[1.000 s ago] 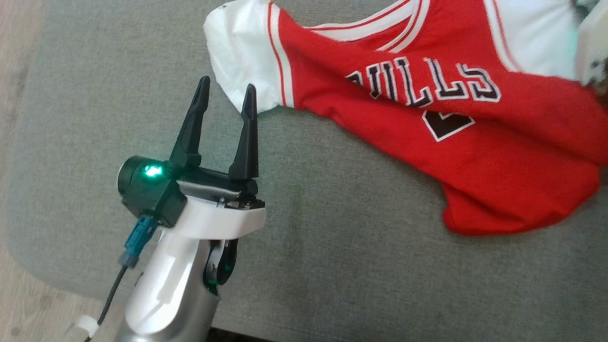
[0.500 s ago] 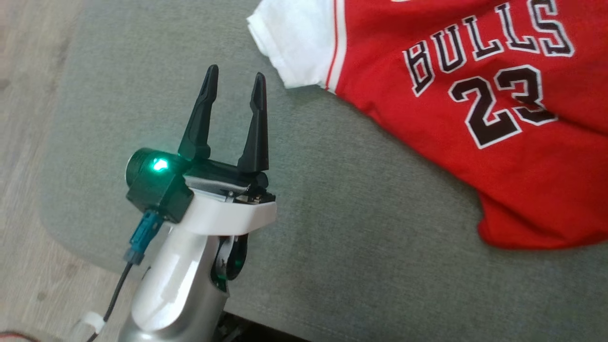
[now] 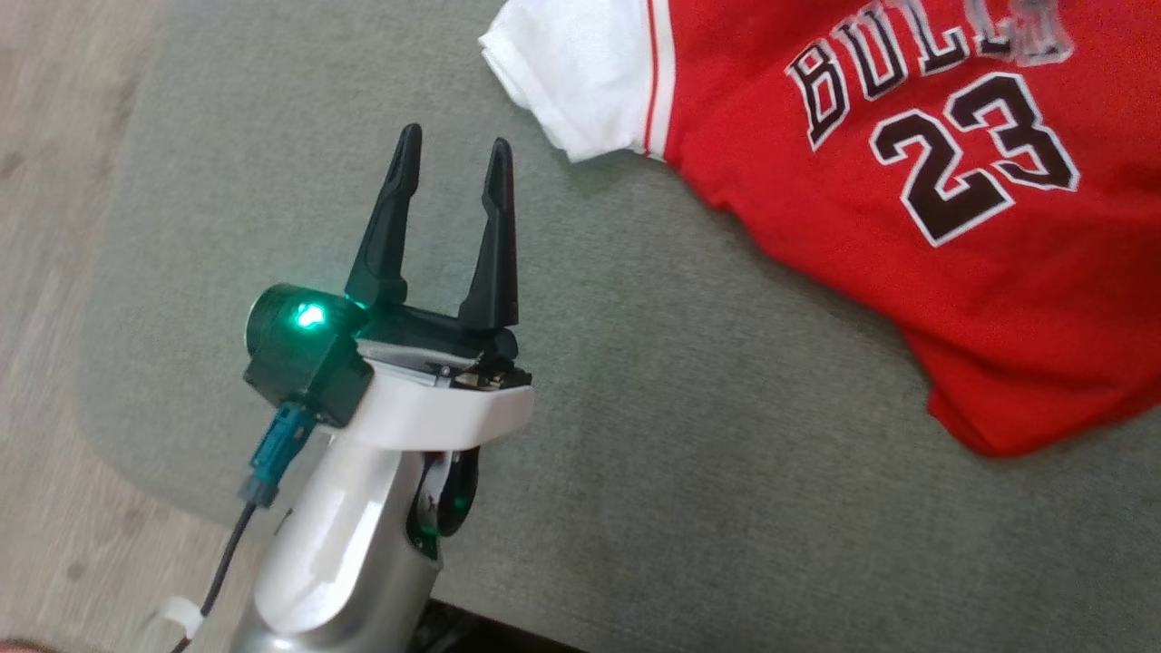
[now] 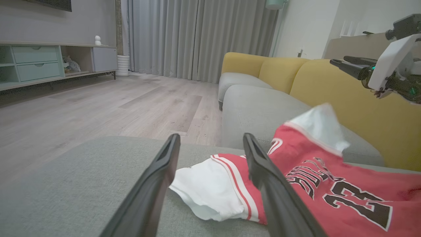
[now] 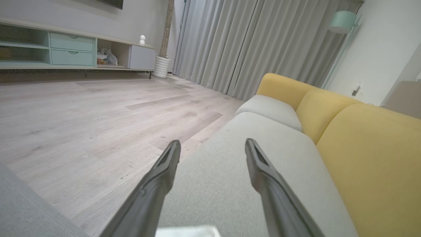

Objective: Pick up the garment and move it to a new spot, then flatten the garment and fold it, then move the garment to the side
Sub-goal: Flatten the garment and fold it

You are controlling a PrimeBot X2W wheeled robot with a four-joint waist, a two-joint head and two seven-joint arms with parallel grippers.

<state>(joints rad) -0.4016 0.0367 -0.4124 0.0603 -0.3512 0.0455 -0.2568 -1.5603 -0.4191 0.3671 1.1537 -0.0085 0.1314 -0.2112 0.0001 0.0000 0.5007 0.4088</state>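
Note:
The garment, a red jersey (image 3: 907, 227) with white sleeves and "BULLS 23" on it, lies on the grey cushion (image 3: 680, 453) at the upper right of the head view. My left gripper (image 3: 456, 145) hovers open and holds nothing, left of the white sleeve (image 3: 580, 82) and apart from it. In the left wrist view the left gripper (image 4: 211, 138) points at the near sleeve (image 4: 210, 194), the jersey (image 4: 342, 194) spreads to the right, and its far white sleeve (image 4: 320, 125) stands raised and blurred. My right gripper (image 4: 338, 60) hangs above the jersey. In its own view the right gripper (image 5: 212, 144) is open and holds nothing.
The cushion's rounded left edge (image 3: 100, 399) drops to a wooden floor (image 3: 45, 272). A sofa with grey seats (image 5: 263, 164) and yellow backrests (image 5: 371, 158) runs beyond. A low cabinet (image 4: 49, 62) and curtains (image 4: 197, 36) stand far across the floor.
The head camera has shifted. The jersey went from bunched, with the number creased, to spread out with "23" showing. The pale right arm has left the head view's top right corner.

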